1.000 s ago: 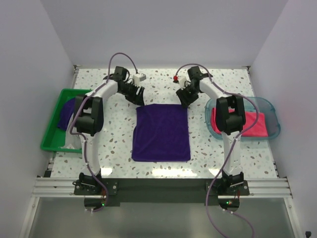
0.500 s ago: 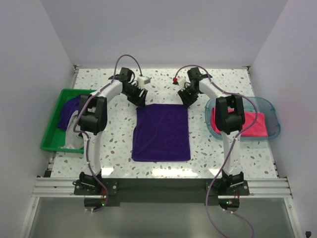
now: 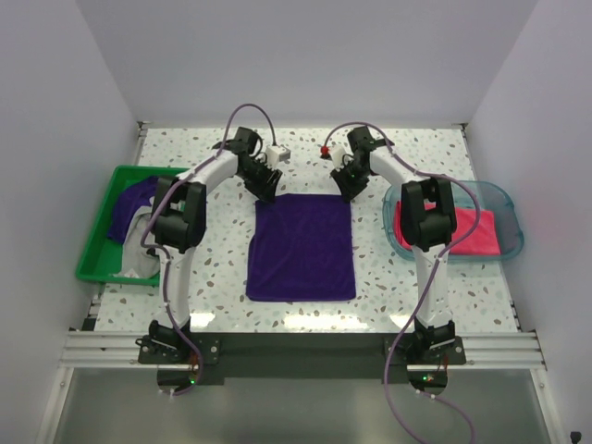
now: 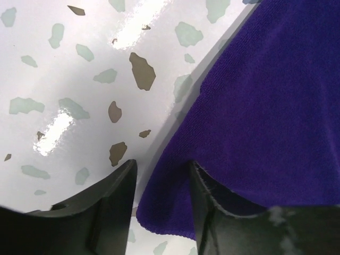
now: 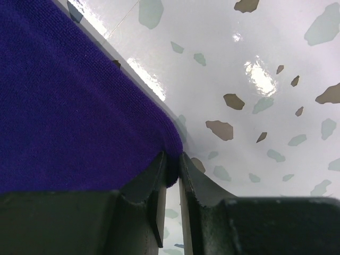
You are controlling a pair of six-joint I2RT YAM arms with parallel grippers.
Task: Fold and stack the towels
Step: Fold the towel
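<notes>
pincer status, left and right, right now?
Left pincer: open, fingers either side of a corner of the purple towel.
Right pincer: shut on the purple towel's other far corner.

A dark purple square cloth towel [image 3: 302,248] lies flat at the centre of the speckled tabletop [image 3: 388,277]. The left gripper [image 3: 265,189] sits at its far-left corner, the right gripper [image 3: 347,191] at its far-right corner. To the left, a green plastic bin [image 3: 95,231] holds a crumpled purple towel [image 3: 125,208] behind a pale towel [image 3: 139,256]. To the right, a translucent teal tray [image 3: 511,222] holds a folded pink towel [image 3: 476,231].
</notes>
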